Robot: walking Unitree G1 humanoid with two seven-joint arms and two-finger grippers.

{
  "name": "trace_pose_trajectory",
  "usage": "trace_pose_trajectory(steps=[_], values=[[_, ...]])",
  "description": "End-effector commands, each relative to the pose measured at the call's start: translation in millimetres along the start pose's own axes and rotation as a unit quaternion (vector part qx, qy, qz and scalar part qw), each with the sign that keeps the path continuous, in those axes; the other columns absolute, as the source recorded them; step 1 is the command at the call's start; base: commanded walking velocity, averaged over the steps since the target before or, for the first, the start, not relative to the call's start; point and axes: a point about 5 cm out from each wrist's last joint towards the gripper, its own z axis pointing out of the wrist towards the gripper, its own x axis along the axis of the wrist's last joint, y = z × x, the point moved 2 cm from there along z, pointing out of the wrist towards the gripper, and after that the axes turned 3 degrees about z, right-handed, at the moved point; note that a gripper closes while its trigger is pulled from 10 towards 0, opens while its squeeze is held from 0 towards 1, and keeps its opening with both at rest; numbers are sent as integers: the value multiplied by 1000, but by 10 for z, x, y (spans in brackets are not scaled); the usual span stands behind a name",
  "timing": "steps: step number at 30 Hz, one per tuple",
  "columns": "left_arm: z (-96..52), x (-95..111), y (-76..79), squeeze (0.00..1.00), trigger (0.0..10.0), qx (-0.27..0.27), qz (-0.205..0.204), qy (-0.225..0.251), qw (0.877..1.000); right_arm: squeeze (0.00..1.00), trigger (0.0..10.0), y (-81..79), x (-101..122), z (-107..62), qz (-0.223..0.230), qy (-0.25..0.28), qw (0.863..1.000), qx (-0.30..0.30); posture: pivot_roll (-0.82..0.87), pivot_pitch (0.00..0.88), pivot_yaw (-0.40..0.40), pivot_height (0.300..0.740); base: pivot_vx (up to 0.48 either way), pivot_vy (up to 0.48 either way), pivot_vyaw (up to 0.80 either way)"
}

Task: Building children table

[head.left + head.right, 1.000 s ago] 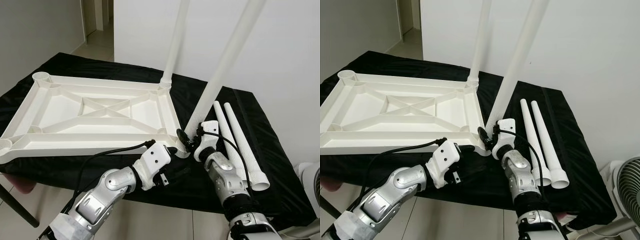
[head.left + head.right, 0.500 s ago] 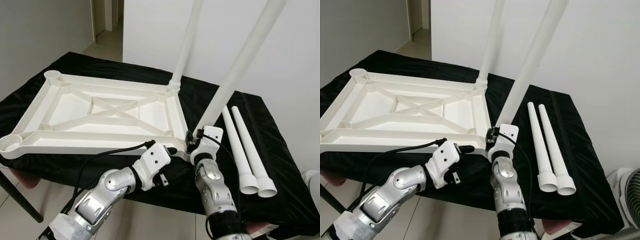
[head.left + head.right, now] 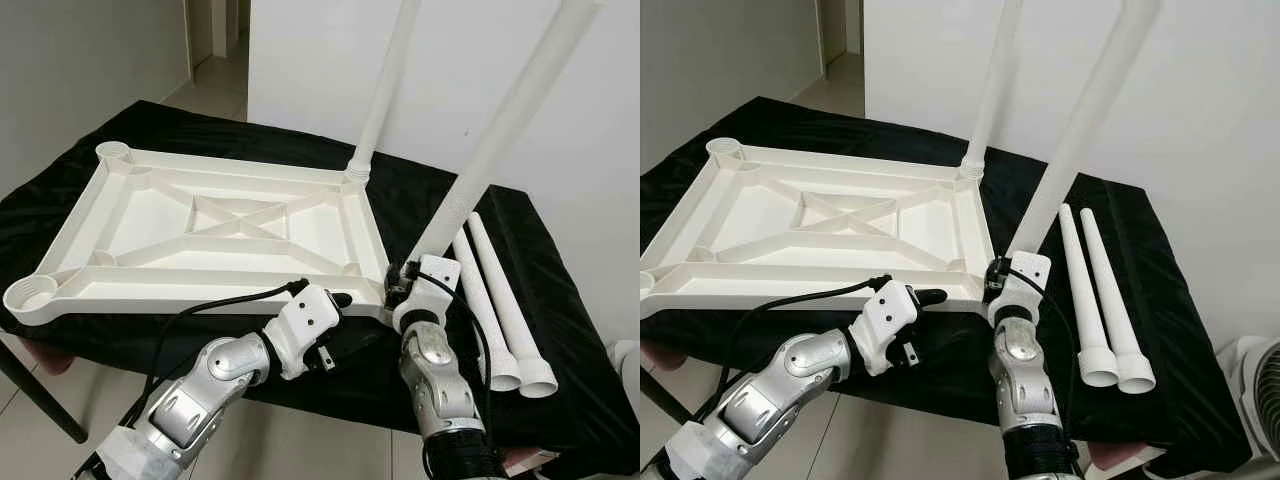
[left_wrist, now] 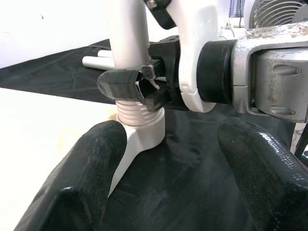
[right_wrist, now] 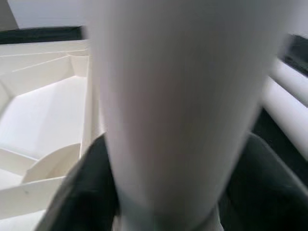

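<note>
The tabletop [image 3: 220, 225] lies upside down on the desk [image 3: 520, 300], reaching from its left edge to past the middle. One leg [image 3: 385, 85] stands in the far right corner socket. The right pincer [image 4: 144, 86] is pinching a second leg [image 3: 500, 130] just above its threaded end, which sits in the near right socket [image 4: 144, 132] by the desk's front edge. This leg stands upright. The left pincer [image 4: 168, 159] is spread, one finger [image 4: 91, 168] touching the tabletop's corner beside that socket. Two spare legs [image 3: 490, 290] lie side by side near the desk's right edge.

A tilt would be the risk: turned in crooked, the thread would likely cross and jam. With the left pincer not gripping, the tabletop may slide toward the front edge.
</note>
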Motion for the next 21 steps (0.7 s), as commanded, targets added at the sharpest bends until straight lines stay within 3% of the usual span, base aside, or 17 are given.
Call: trace_pose_trajectory(steps=[1,3,4,5,6,11,15,18,21], values=[[19,19,64,0,10000,-47,9,2,999,1000,10000,70,-80,-32,14,-9,1000,6,9,0,-139,740,0,0,0],[22,21,71,0,10000,-48,9,2,999,1000,10000,64,-44,-3,13,0,999,42,9,0,-140,740,0,0,0],[23,22,76,0,10000,-49,9,3,999,812,10000,68,-35,15,12,-1,998,59,9,0,-139,740,0,0,0],[24,22,79,0,10000,-49,9,3,999,812,10000,71,-30,26,14,-1,997,71,9,0,-139,740,0,0,0],[24,23,82,0,10000,-50,8,3,999,0,10000,69,-25,43,14,-4,996,89,10,0,-139,740,0,0,0],[24,25,96,0,10000,-52,7,4,999,0,10000,84,-12,99,-5,-11,990,140,10,0,-138,740,0,0,0],[30,28,122,0,10000,-54,5,5,998,0,10000,84,-3,170,-31,-17,977,211,9,0,-134,740,0,0,0],[31,28,122,0,10000,-54,5,5,998,0,10000,84,-10,174,-31,-20,976,215,9,0,-134,740,0,0,0],[49,39,124,0,10000,-55,4,7,998,0,10000,50,-35,242,-61,-25,963,262,9,0,-126,740,0,0,0]])
